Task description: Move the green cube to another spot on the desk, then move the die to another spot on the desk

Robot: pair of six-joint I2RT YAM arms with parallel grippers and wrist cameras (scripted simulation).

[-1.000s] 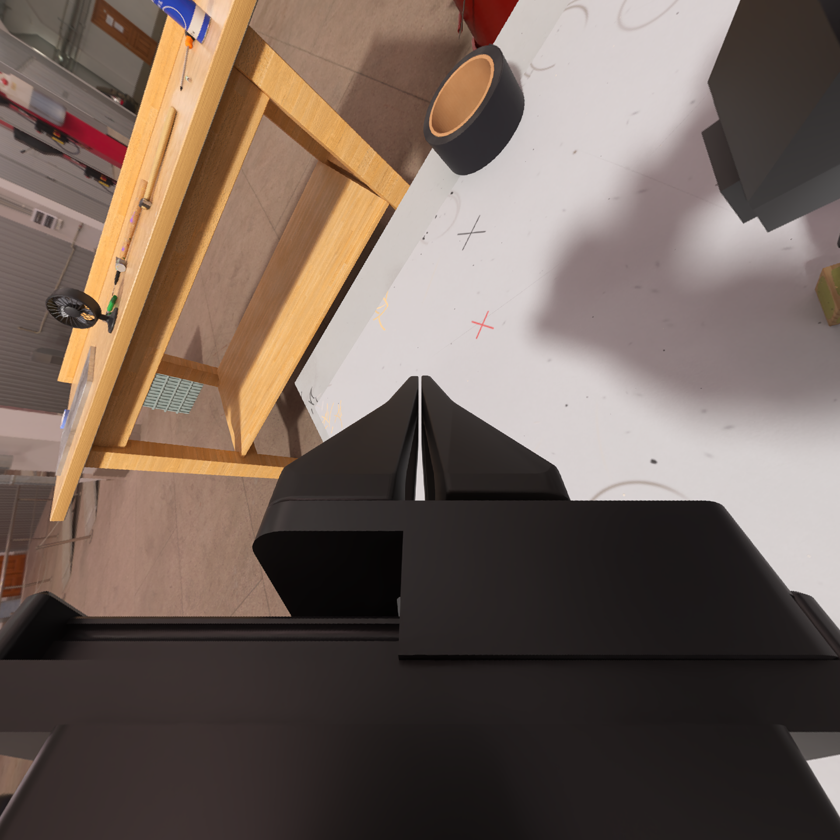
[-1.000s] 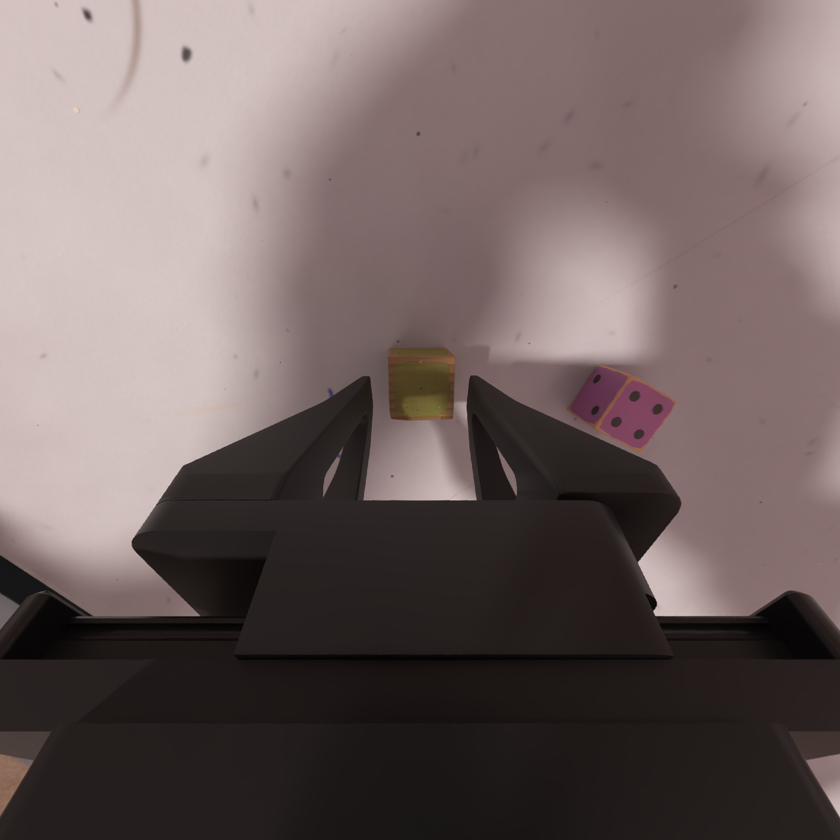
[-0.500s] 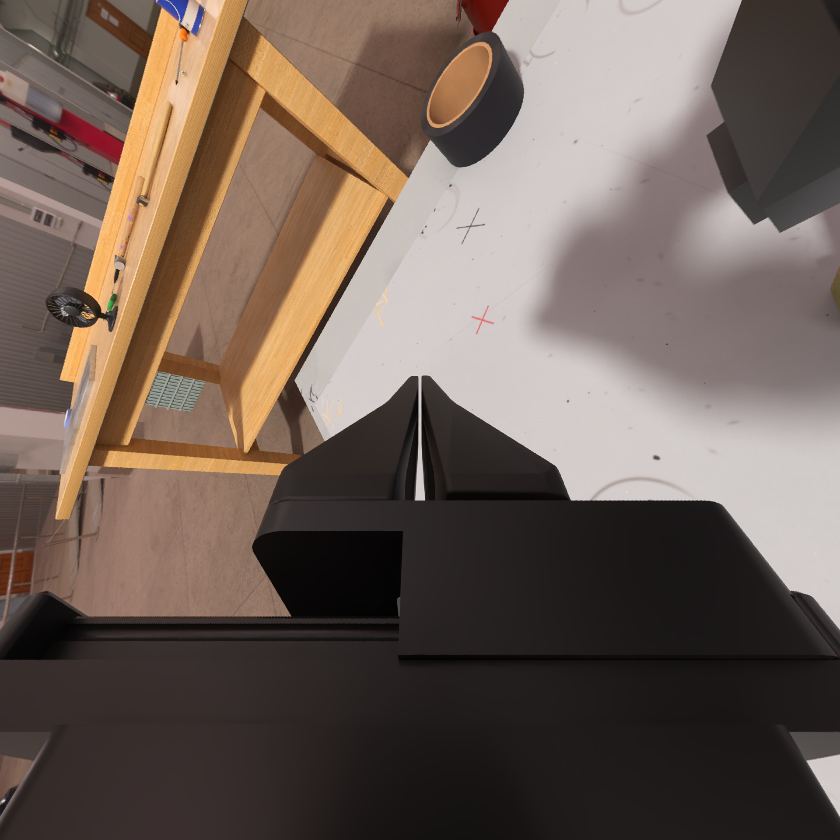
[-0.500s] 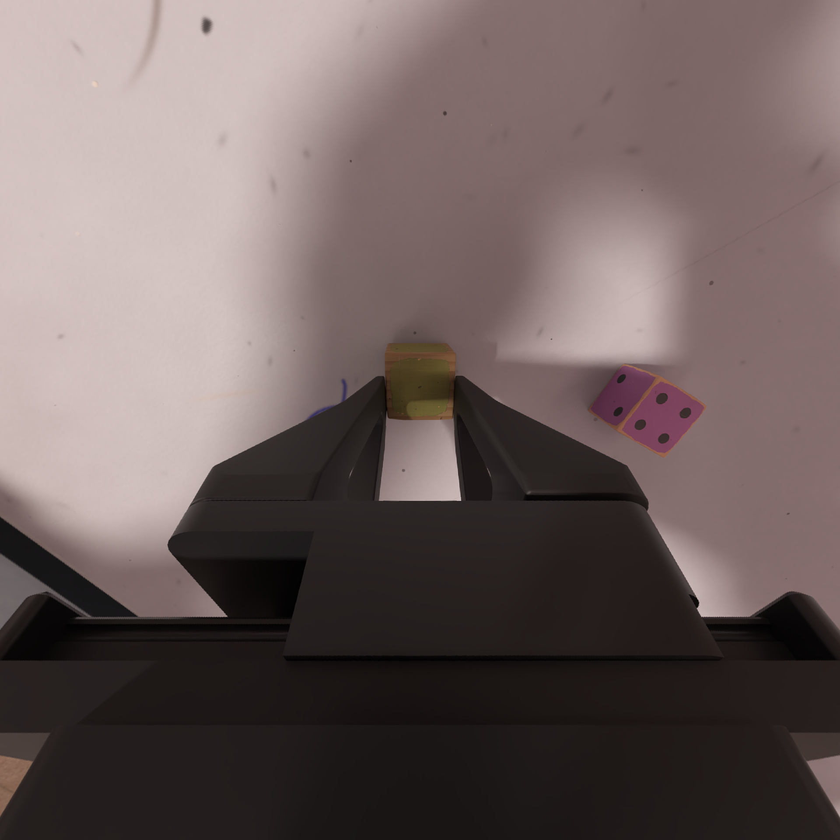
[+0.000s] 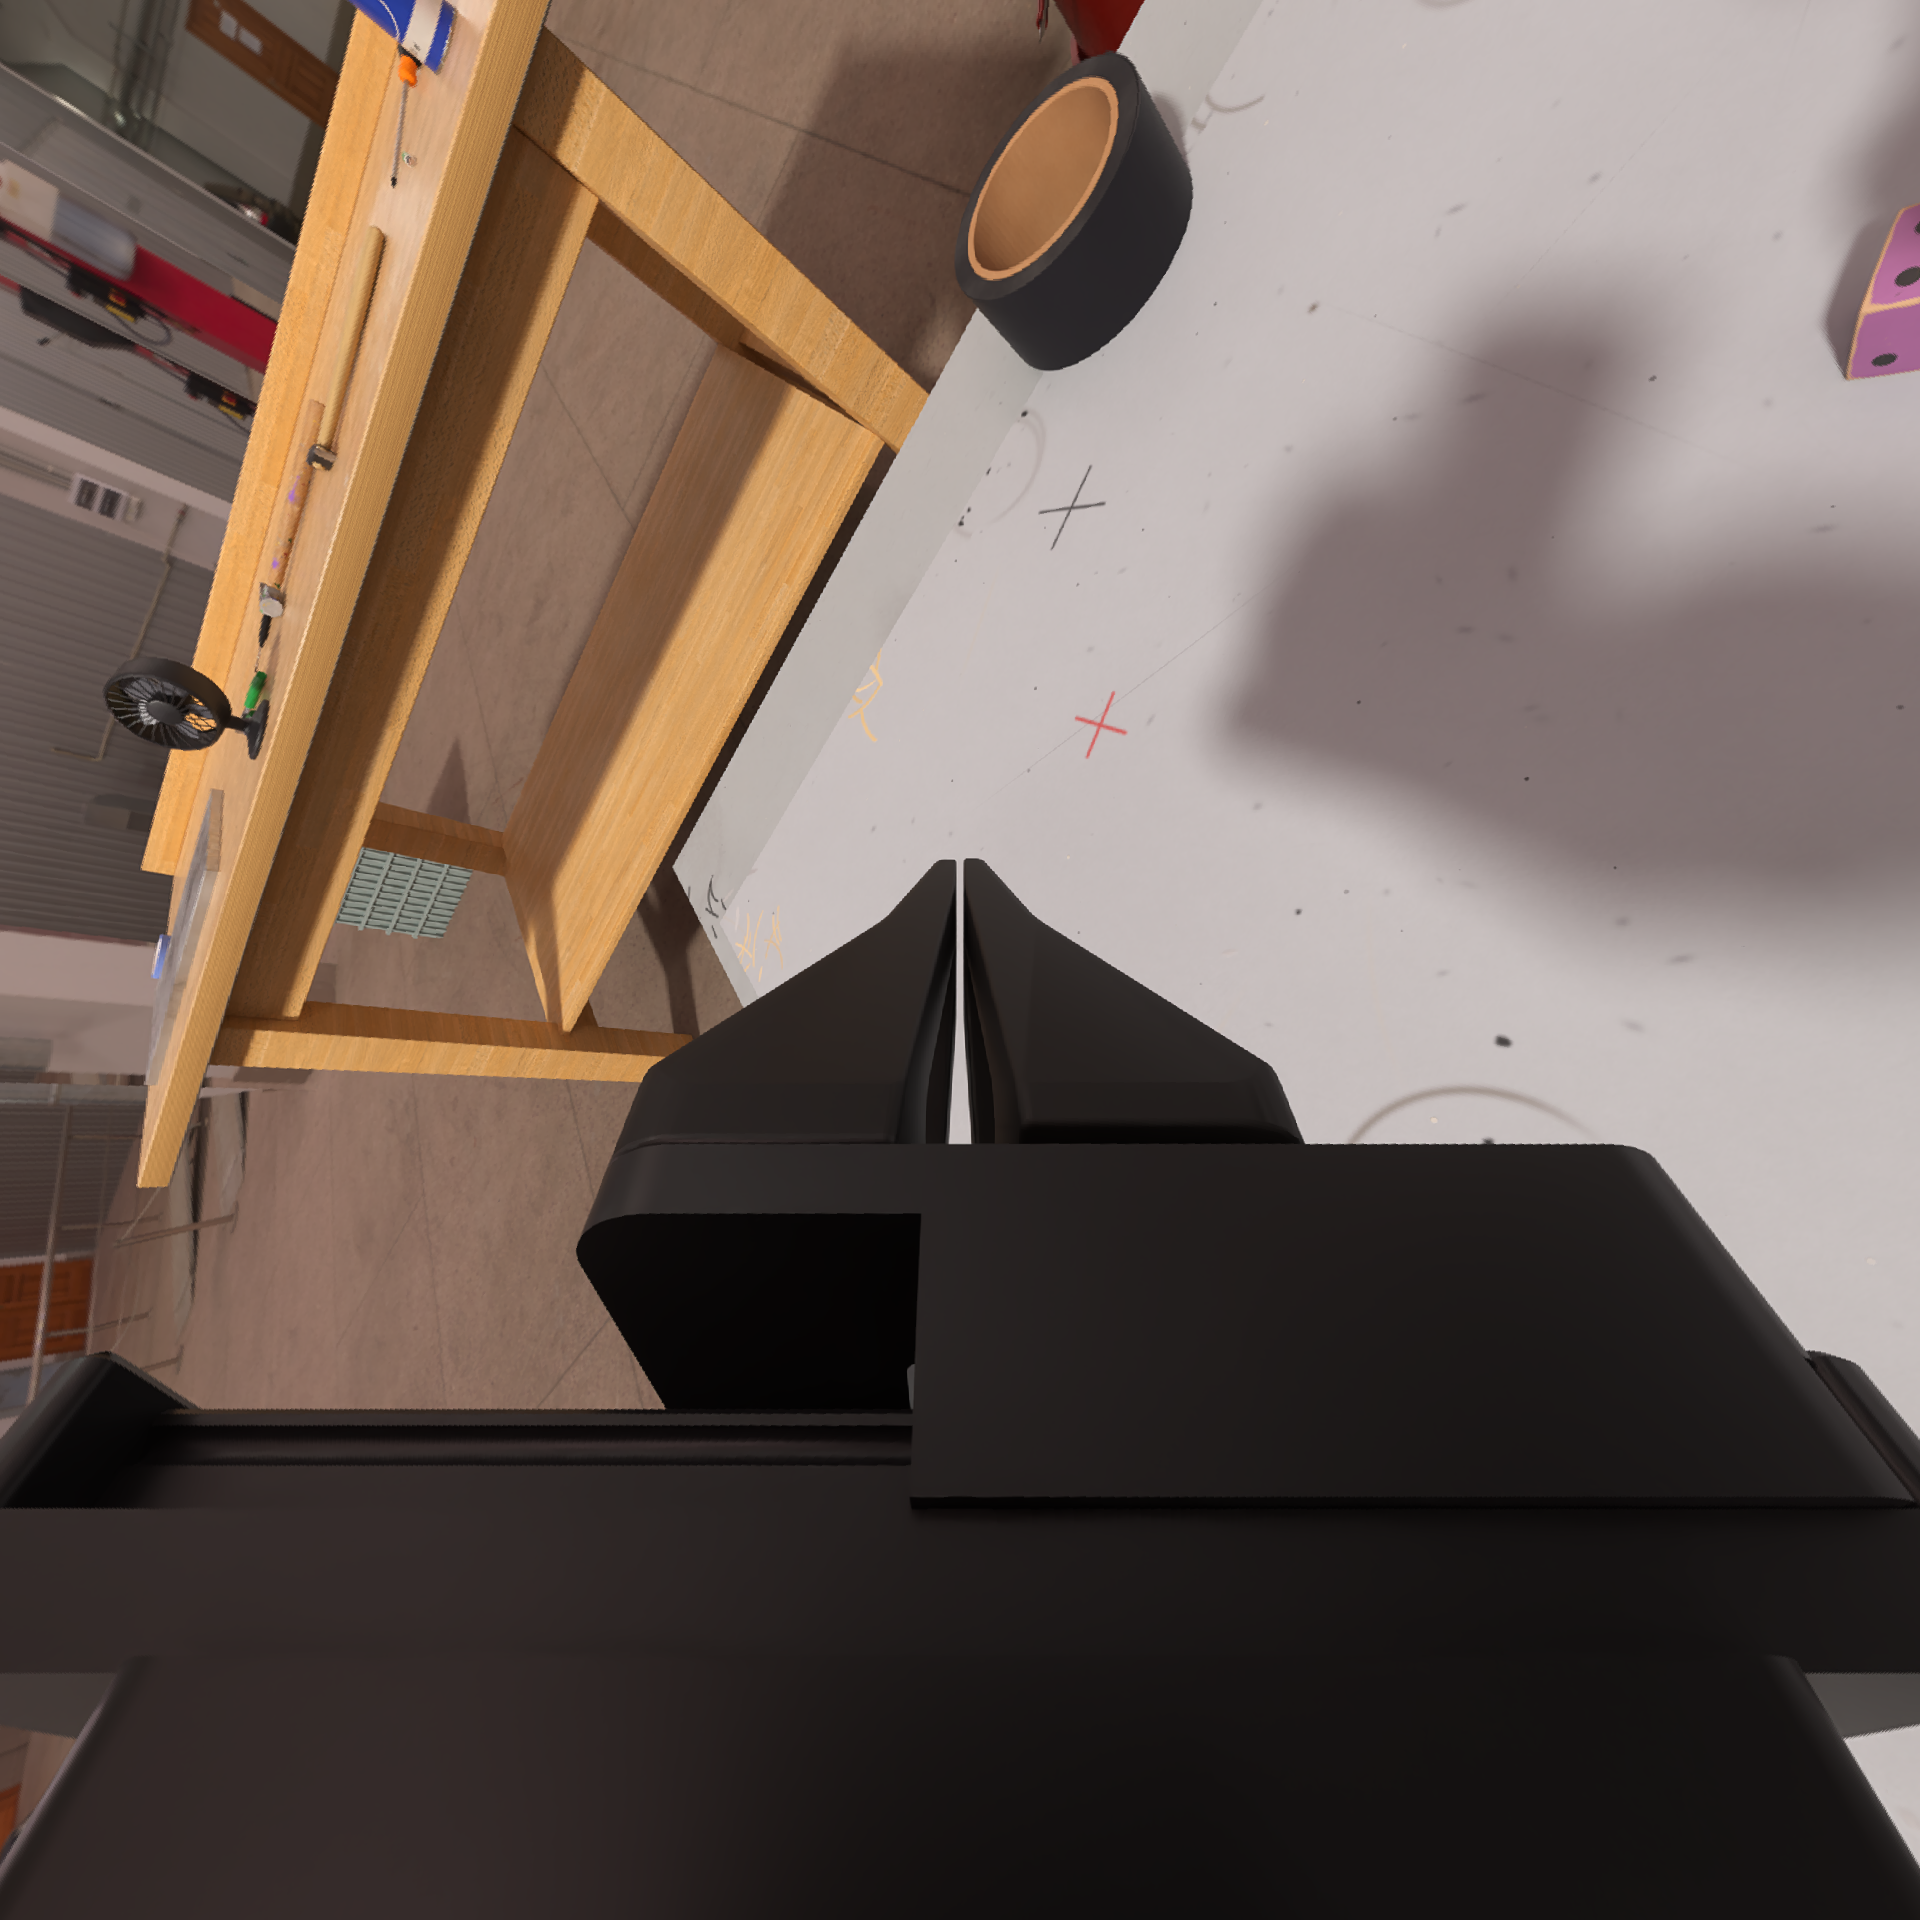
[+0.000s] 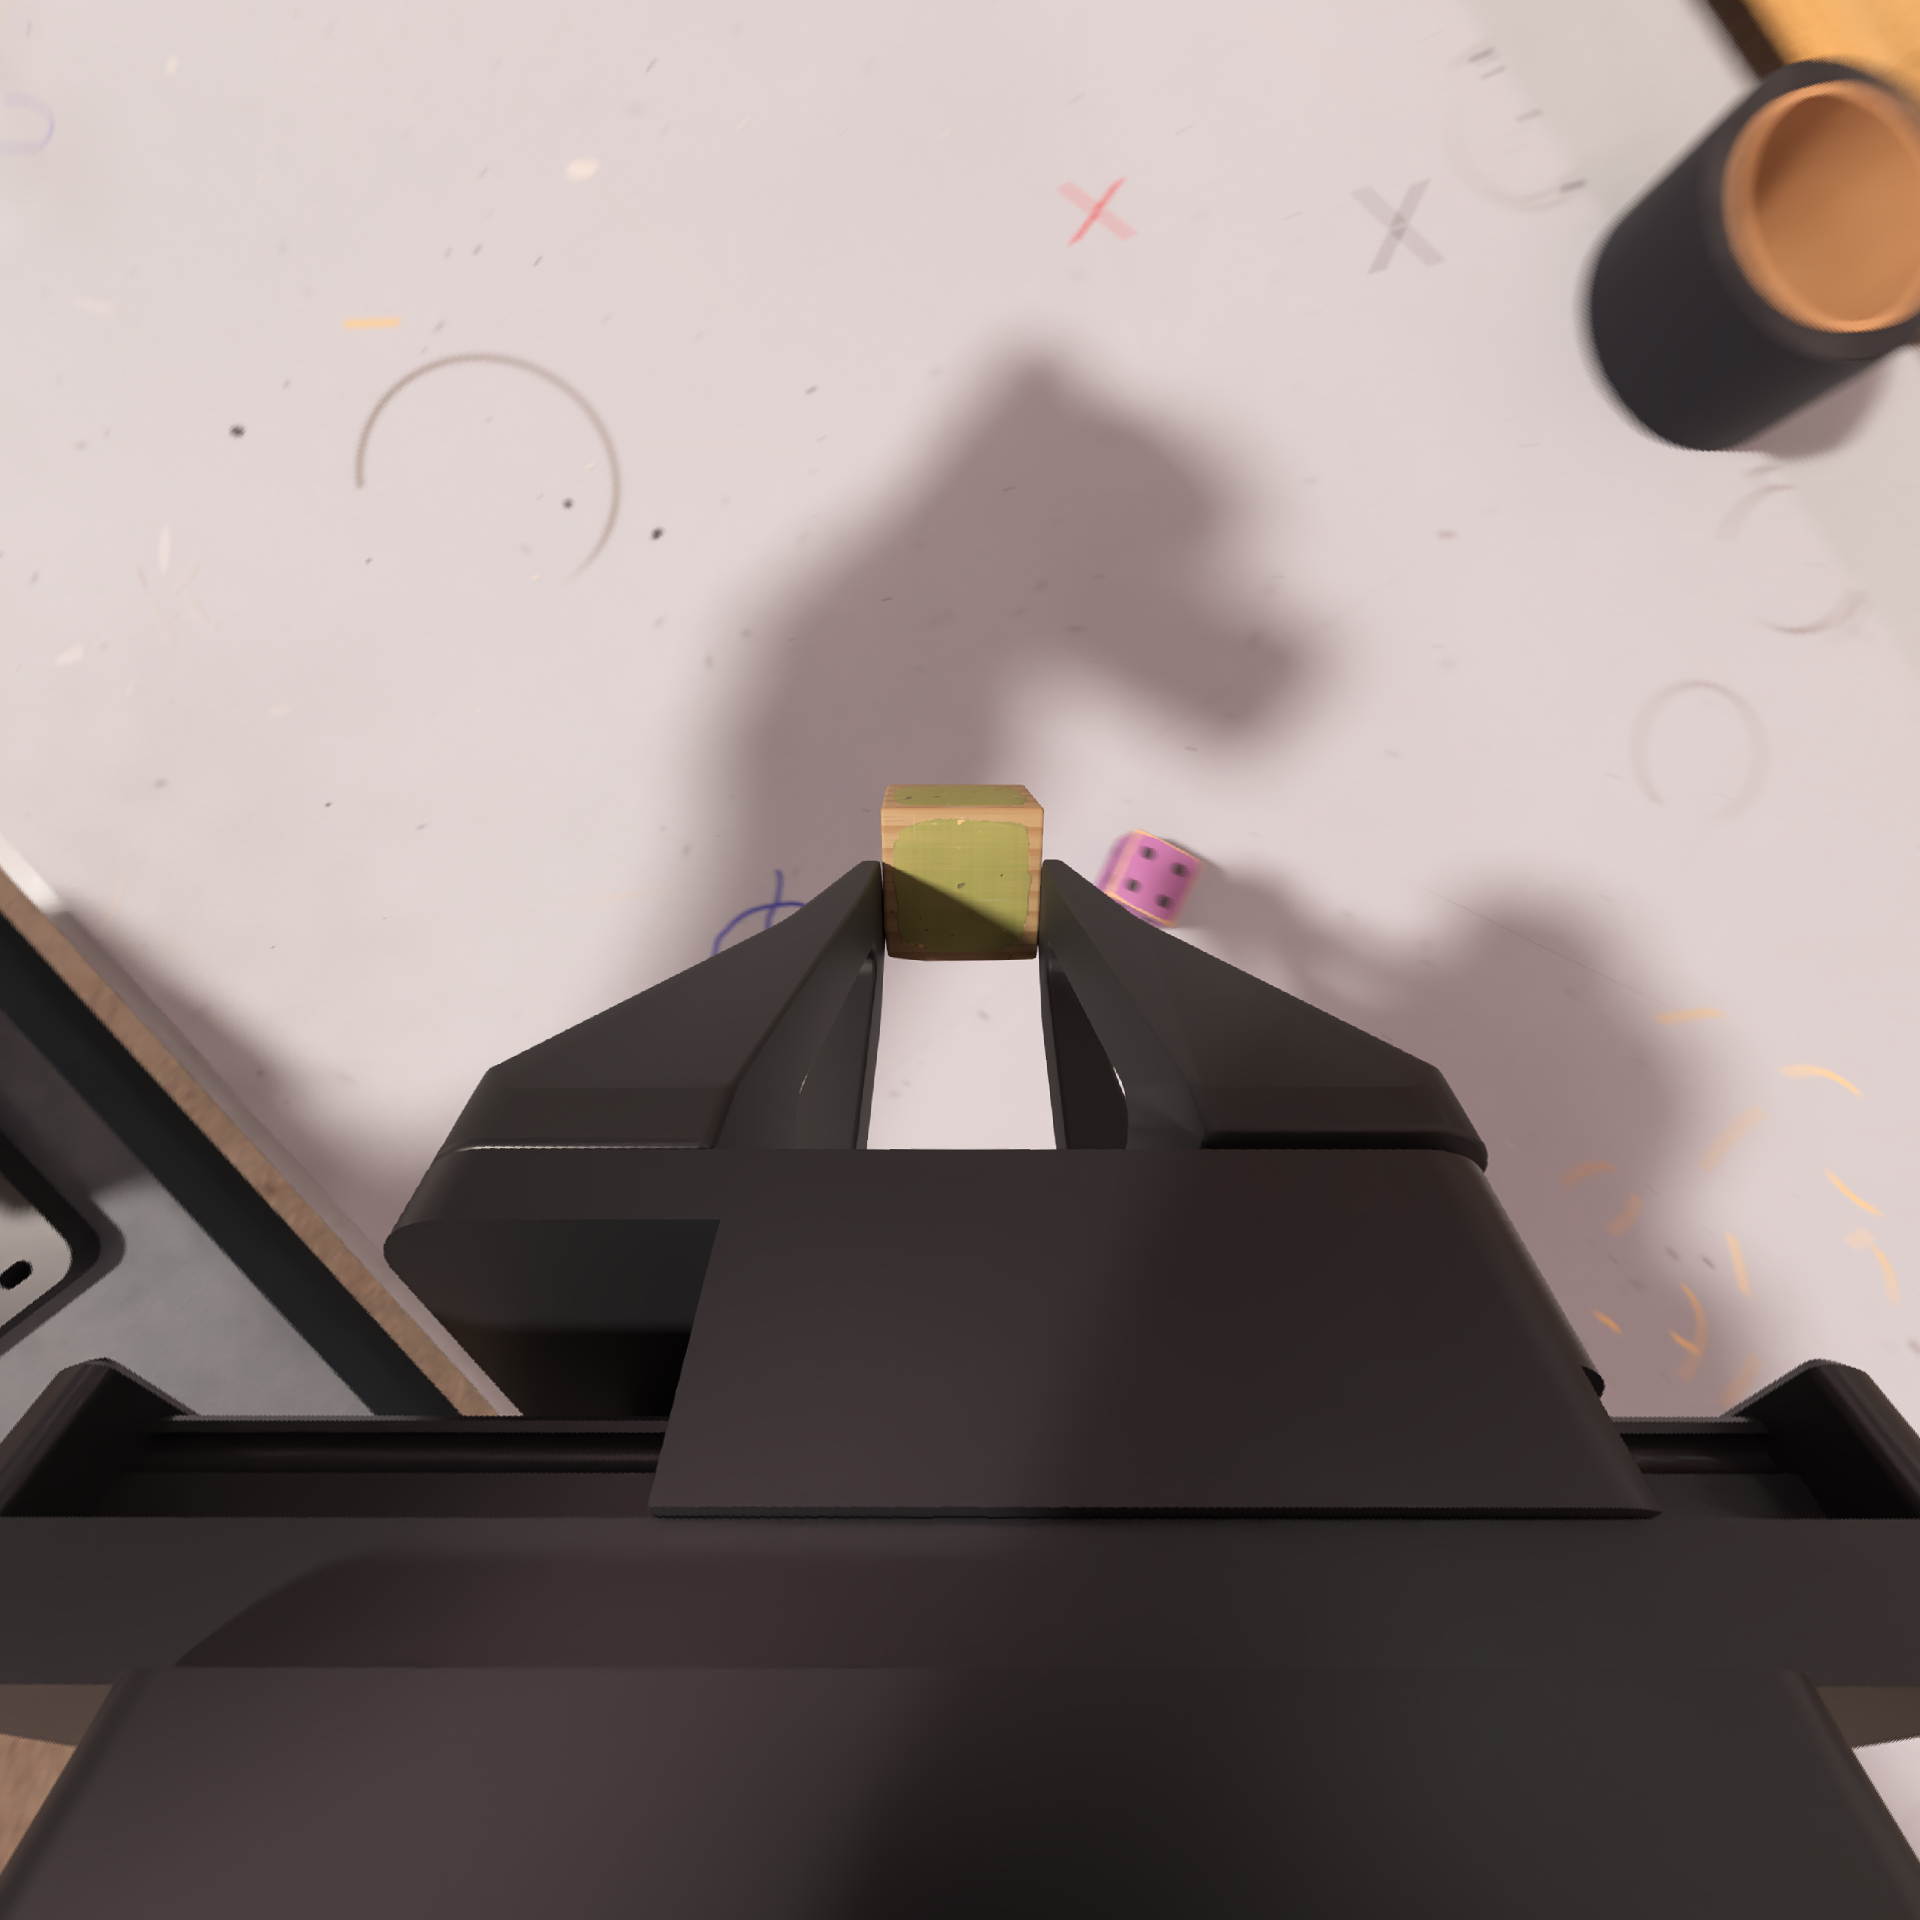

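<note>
right pincer (image 6: 961, 894) clamped on small green-painted wooden cube (image 6: 961, 883) by opposite flat faces, looks light, rigid; left pincer (image 5: 958, 883) together, empty

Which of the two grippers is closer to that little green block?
Right. The right gripper is shut on the green cube, a finger on each side. The left gripper is closed and empty near the desk edge; its view shows no cube.

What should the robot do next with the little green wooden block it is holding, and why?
Probably carry the green wooden cube sideways to a bare patch of the white desk and lower it there. The right gripper is shut on it, apparently above the desk, and the pink die lies just beside, so steer away from that.
</note>
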